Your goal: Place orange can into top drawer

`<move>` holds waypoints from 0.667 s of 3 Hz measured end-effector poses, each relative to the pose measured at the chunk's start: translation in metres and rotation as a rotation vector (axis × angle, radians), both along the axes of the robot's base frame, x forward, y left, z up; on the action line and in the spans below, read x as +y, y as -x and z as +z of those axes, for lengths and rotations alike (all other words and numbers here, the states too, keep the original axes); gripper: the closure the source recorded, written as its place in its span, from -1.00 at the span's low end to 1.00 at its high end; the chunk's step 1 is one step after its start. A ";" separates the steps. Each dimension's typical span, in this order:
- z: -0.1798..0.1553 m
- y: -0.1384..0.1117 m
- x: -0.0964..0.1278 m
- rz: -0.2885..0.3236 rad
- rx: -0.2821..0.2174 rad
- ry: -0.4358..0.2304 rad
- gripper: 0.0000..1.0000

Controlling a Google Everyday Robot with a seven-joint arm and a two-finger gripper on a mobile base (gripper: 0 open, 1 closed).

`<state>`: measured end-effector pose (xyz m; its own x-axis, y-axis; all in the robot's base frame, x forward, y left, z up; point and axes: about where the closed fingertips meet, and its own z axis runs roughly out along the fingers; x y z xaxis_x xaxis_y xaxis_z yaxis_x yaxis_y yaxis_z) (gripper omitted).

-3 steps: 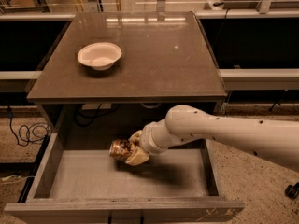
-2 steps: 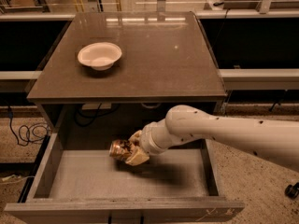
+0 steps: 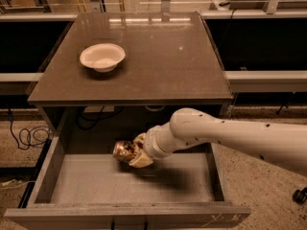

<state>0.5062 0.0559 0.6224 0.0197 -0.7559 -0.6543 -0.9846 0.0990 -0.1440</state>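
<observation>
The top drawer [image 3: 96, 186] is pulled open below the tabletop, showing its pale grey floor and low walls. My gripper [image 3: 136, 152] reaches into it from the right on a white arm and is opening around the orange can [image 3: 124, 150]. The can lies on its side in the fingers, its end facing left, just above the drawer floor near the back middle. The fingers cover the can's right part.
A white bowl [image 3: 102, 56] sits on the brown-grey tabletop [image 3: 168, 56] at the left. Cables [image 3: 24, 138] lie on the floor left of the drawer. Dark shelving runs along both sides. A caster wheel [image 3: 300, 194] shows at the far right.
</observation>
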 end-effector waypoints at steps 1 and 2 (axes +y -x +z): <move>0.000 0.000 0.000 0.000 0.000 0.000 -0.78; 0.000 0.000 0.000 0.000 0.000 0.000 -1.00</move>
